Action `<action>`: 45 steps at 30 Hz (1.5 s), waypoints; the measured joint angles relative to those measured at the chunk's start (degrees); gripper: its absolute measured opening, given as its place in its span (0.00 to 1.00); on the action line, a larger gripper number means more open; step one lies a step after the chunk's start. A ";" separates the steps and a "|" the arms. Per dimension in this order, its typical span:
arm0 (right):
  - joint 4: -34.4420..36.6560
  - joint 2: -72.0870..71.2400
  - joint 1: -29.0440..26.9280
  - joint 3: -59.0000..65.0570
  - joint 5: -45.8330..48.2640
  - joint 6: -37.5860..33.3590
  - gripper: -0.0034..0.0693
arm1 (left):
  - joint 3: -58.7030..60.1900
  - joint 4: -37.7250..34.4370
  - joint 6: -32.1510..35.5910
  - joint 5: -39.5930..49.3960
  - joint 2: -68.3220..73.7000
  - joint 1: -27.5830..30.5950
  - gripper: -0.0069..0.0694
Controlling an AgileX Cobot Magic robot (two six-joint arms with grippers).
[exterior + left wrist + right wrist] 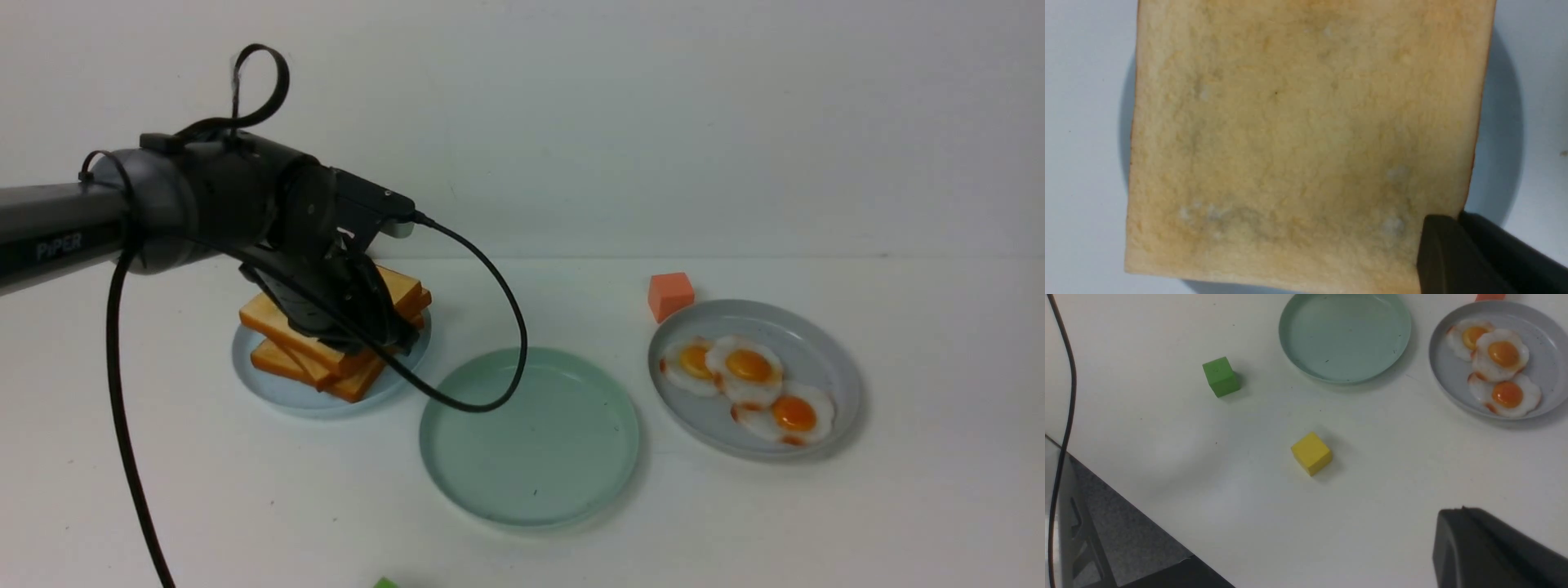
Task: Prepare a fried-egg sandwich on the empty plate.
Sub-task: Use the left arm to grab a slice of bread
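A stack of golden-brown toast slices (pixel 326 347) lies on a pale blue-grey plate (pixel 277 392) at the left. My left gripper (pixel 1459 216) is down at the stack's right side and is almost shut, with no toast slice between its fingers. In the front view the wrist hides the fingers. The mint-green plate (pixel 457 457) sits bare in the middle, also in the right wrist view (pixel 1345 335). Three fried eggs (pixel 749 365) lie on a second blue-grey plate (pixel 816 343) at the right. My right gripper (pixel 1461 512) is shut and empty above the table, outside the front view.
An orange cube (pixel 670 295) stands behind the egg plate. A green cube (pixel 1220 376) and a yellow cube (pixel 1311 453) stand on the near table. The left arm's black cable (pixel 490 392) hangs over the mint plate's left rim. The table's near edge (pixel 1126 498) shows.
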 joint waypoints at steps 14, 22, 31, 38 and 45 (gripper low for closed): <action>-0.13 0.00 0.00 0.00 0.00 0.00 0.07 | 0.00 0.05 -0.35 1.24 -1.48 -0.49 0.48; -0.18 0.00 0.00 0.13 0.00 0.00 0.08 | 0.00 2.02 -0.42 0.53 -1.93 -0.49 0.48; -0.18 0.00 0.00 2.32 0.05 0.00 0.09 | 0.00 3.70 -0.42 -2.23 0.51 -0.49 0.48; 0.01 0.00 0.00 2.51 0.05 0.00 0.09 | -0.52 4.25 -0.42 -1.95 2.28 -0.49 0.48; 0.01 0.00 0.05 2.51 0.05 0.00 0.09 | -0.69 4.39 -0.42 -1.60 2.53 -0.55 0.33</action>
